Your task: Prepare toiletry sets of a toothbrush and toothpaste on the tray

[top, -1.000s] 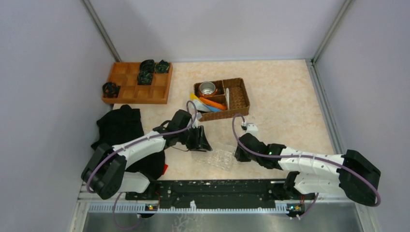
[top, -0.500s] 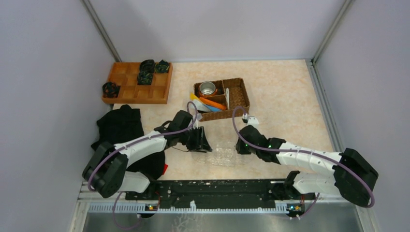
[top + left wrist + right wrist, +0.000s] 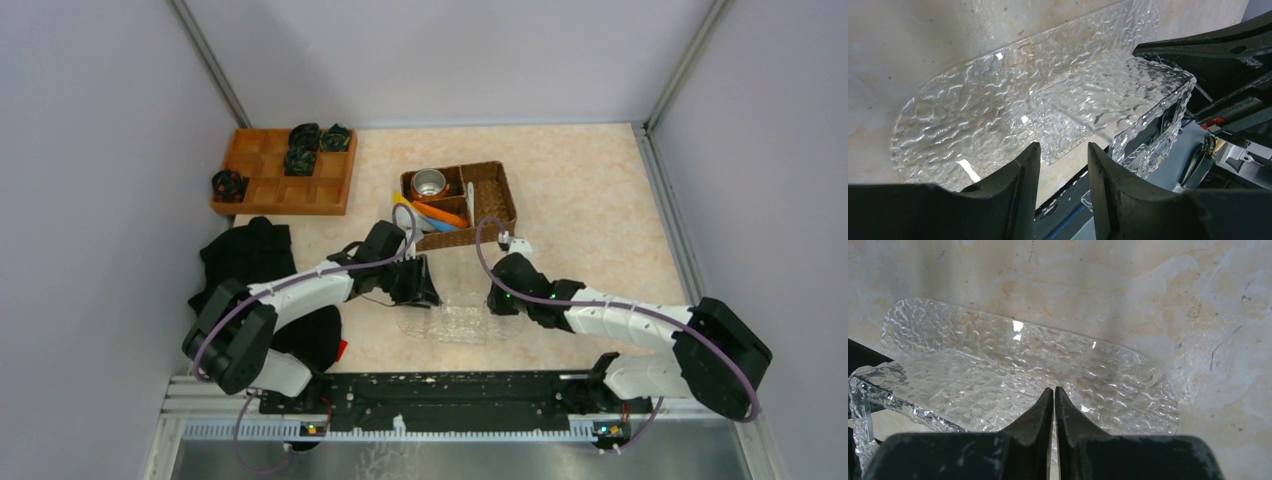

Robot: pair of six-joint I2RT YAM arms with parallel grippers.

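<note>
While both arms reach in over the near edge of the tabletop, we see the tray [image 3: 458,322] between them, close to that edge and about midway along it. The left gripper [image 3: 1064,148] is at the tray's left end. Its jaws stand apart, and the bumpy clear rim shows in line with the gap between the two black fingers [image 3: 1015,180]. The right gripper [image 3: 1054,389] is at the tray's right end, tips over the plastic. Its jaws are together, with only a hairline between them. Whether the thin rim is pinched there we cannot tell. Nor can we tell from the wrist views whether the tray lies flat on the tabletop or is tipped.

Beyond the tray, toward the middle of the tabletop, stands the basket [image 3: 494,200]. In its left part we make out a cup [image 3: 431,183] at the far side. Nearer us lie the yellow tube [image 3: 404,201], the orange tube [image 3: 447,214] and the blue tube [image 3: 440,225], side by side. The yellow tube's tip reaches past the basket's left rim. The toothbrush [image 3: 469,204] lies along the divider, just left of the right compartment. All of these are well apart from the tray.

In the far left corner sits the wooden tray [image 3: 270,186], with dark bundles [image 3: 303,135] in some of its compartments. A black cloth [image 3: 245,262] lies by the left edge, partly under the left arm.
</note>
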